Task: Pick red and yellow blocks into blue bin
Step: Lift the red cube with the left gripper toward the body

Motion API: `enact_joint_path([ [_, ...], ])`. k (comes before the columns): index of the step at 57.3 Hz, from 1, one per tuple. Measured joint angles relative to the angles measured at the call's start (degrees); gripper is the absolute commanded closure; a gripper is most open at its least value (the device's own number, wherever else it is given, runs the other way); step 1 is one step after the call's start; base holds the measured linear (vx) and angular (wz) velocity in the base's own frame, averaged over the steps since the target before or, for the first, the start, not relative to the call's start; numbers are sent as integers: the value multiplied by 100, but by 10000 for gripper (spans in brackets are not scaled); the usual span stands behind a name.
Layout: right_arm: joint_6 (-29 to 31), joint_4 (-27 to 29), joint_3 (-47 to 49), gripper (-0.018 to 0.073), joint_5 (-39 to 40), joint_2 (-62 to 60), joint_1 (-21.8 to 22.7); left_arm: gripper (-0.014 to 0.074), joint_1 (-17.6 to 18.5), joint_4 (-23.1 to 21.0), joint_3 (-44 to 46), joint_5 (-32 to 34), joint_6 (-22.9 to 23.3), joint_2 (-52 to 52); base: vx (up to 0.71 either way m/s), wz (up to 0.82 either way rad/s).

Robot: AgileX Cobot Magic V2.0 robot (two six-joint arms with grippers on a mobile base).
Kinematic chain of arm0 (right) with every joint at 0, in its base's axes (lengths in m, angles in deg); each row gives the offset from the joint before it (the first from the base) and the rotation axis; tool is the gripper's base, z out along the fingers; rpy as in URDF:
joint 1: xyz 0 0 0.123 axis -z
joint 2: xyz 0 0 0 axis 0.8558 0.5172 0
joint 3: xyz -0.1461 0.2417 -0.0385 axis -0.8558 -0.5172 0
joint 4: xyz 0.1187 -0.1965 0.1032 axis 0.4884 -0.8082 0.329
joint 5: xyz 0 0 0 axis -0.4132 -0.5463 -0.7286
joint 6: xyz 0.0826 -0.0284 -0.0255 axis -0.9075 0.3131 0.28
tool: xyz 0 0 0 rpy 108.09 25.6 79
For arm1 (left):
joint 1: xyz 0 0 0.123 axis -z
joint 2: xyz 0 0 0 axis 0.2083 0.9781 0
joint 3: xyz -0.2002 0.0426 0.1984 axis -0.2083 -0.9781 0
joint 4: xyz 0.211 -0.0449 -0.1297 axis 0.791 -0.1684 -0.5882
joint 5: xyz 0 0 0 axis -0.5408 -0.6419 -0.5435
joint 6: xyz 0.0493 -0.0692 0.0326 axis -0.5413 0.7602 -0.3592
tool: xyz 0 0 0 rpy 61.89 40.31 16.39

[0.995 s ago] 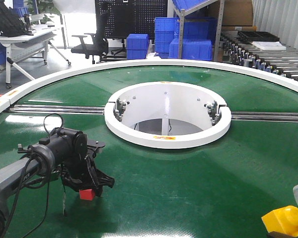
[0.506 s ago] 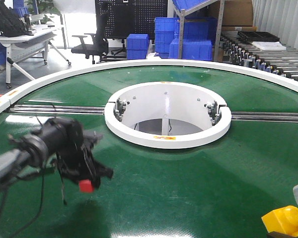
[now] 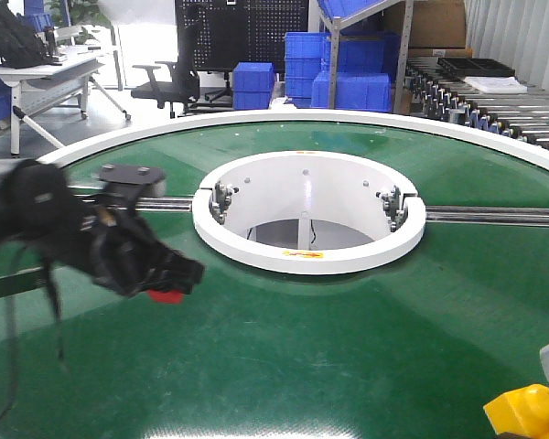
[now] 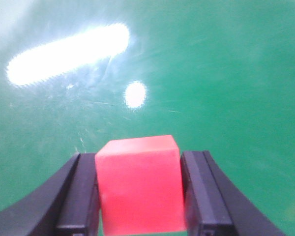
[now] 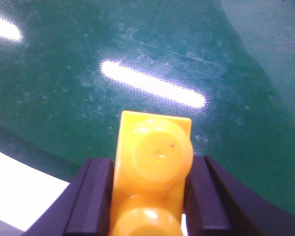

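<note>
In the left wrist view the red block (image 4: 137,187), a plain cube, sits clamped between the black fingers of my left gripper (image 4: 140,157), shut on it above the green surface. From the front, the same red block (image 3: 167,295) peeks out under the blurred left arm, left of the white ring. My right gripper (image 5: 151,161) is shut on the yellow block (image 5: 155,152), a studded brick with its studs facing the camera. The yellow block (image 3: 523,412) also shows at the front view's bottom right corner. The blue bin is out of view.
A raised white ring (image 3: 308,215) with an open centre stands mid-table on the green turntable (image 3: 348,347). Metal rails (image 3: 494,216) cross the turntable on either side of it. Beyond the table are stacked ribbed blue crates (image 3: 339,64), an office chair (image 3: 165,82) and a roller conveyor (image 3: 494,101).
My left arm has lifted the red block off the green surface and carried it upward and toward the camera. The right gripper and yellow block have barely moved.
</note>
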Motion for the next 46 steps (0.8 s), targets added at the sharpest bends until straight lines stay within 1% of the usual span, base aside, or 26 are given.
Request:
enact_joint_path([
  [5,0,0,0,328,0,0,0,362,14,0,-836,376,-80,-779,0,0],
  [11,0,0,0,328,0,0,0,362,16,0,-1606,640,-148,-1505,0,0],
  [23,0,0,0,328,0,0,0,362,16,0,-3108,848,-174,-3056,0,0],
  [35,0,0,0,328,0,0,0,362,16,0,-4142,888,-179,-4464,0,0],
  [46,0,0,0,328,-5,0,0,362,16,0,-4726,887,-179,-5226,0,0],
])
